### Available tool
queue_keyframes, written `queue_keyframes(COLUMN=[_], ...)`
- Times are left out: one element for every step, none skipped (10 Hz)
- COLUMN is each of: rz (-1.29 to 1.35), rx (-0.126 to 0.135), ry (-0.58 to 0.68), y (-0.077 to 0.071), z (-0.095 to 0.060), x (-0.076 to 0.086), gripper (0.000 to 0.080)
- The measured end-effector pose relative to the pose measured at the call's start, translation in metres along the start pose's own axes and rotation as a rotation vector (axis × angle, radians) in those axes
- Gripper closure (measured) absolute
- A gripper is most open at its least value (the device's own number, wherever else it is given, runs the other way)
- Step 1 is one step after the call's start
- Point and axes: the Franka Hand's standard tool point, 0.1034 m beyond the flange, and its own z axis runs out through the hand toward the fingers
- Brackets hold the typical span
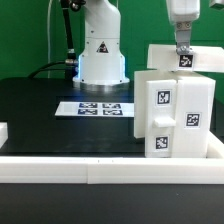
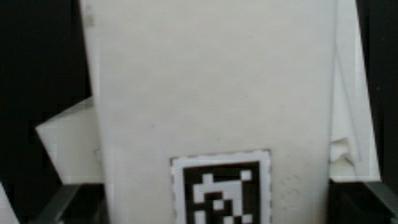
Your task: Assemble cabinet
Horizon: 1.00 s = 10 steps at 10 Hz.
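Note:
The cabinet, a large white box with several black-and-white tags on its front, stands on the black table at the exterior view's right. My gripper comes down from above, over the cabinet's back top edge. It is shut on a narrow white tagged panel. In the wrist view this panel fills the middle, with its tag low down. The dark fingers stand on either side of it, around the gripper. What lies below the panel is hidden.
The marker board lies flat on the table in front of the robot's base. A long low white rail edges the table's front. A green wall stands behind the cabinet. A small white block sits at the left edge.

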Motion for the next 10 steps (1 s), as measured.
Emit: queue_keyframes(rz=[0.015,0.059,0.083,0.098,0.114,0.106,0.098,0.061,0.052,0.047], rx=[-0.001,-0.004,-0.006,-0.007,-0.009,-0.01,-0.011,-0.009,-0.002,0.003], ry=[-0.005,-0.017,-0.031,-0.041,-0.052,-0.062,-0.063,-0.073,-0.091,-0.101], y=[0.0,-0.001,-0.001,0.0,0.001,0.002,0.003,0.002,0.001,0.003], z=[0.0,0.0,0.0,0.0,0.001,0.001,0.001,-0.002,-0.008,-0.015], x=[0.001,0.0,-0.001,-0.003,-0.006,-0.009,-0.01,-0.011,-0.012,-0.013], gripper=[0.024,0.024,0.024,0.024,0.024,0.024,0.0085,0.0027,0.0027,0.0004])
